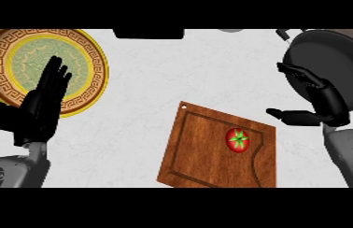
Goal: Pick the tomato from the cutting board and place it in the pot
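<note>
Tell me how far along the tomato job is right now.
Nothing is done yet: the tomato lies on the cutting board, untouched. In hand: the right hand is open, to the right of the board and in front of the pot, holding nothing. The left hand rests open over the plate. Left: grasp the tomato, carry it, put it in the pot.

Two grey forearms end in black fingered hands (pixel 41 105).
</note>
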Robot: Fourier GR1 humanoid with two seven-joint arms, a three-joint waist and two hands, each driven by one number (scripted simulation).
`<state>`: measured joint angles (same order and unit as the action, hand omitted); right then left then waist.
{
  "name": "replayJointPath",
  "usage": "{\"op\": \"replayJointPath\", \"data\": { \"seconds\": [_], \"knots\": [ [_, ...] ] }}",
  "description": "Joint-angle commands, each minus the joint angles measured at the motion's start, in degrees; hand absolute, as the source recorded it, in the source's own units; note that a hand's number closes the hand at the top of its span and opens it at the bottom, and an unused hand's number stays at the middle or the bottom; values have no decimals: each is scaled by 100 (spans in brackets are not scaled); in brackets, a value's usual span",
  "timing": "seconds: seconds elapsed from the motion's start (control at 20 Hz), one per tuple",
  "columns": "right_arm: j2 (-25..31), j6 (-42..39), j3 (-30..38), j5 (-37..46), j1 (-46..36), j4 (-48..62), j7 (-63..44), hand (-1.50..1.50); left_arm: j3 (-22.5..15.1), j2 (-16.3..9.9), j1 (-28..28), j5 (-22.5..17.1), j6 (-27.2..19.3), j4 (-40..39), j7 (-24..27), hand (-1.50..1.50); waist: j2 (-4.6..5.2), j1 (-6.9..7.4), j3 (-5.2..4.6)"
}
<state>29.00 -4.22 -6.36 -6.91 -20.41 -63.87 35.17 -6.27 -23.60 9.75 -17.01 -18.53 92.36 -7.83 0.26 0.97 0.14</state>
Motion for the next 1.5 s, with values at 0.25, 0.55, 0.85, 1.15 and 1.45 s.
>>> {"op": "replayJointPath", "data": {
  "seconds": [0.25,0.55,0.85,1.15,1.45],
  "knots": [
    [724,-1050,-262,445,-293,-601,-568,-150,298,-1,320,99,126,-223,-174,0,-38,-127,-20],
    [1350,-1892,-1236,1176,-565,-1415,-1867,-150,173,145,179,271,-56,-122,-100,0,-55,-140,-32],
    [1175,-2405,-1863,1538,-880,-2344,-3516,-150,247,147,279,241,-3,-74,-261,0,-46,-108,-26],
    [818,-2760,-1733,1771,-347,-2908,-4225,-150,447,223,195,299,286,-82,-185,0,-31,-100,-16],
    [184,-2633,-1868,2436,295,-3234,-4384,-150,398,538,-191,604,164,329,-232,0,-33,-90,-14]
  ]
}}
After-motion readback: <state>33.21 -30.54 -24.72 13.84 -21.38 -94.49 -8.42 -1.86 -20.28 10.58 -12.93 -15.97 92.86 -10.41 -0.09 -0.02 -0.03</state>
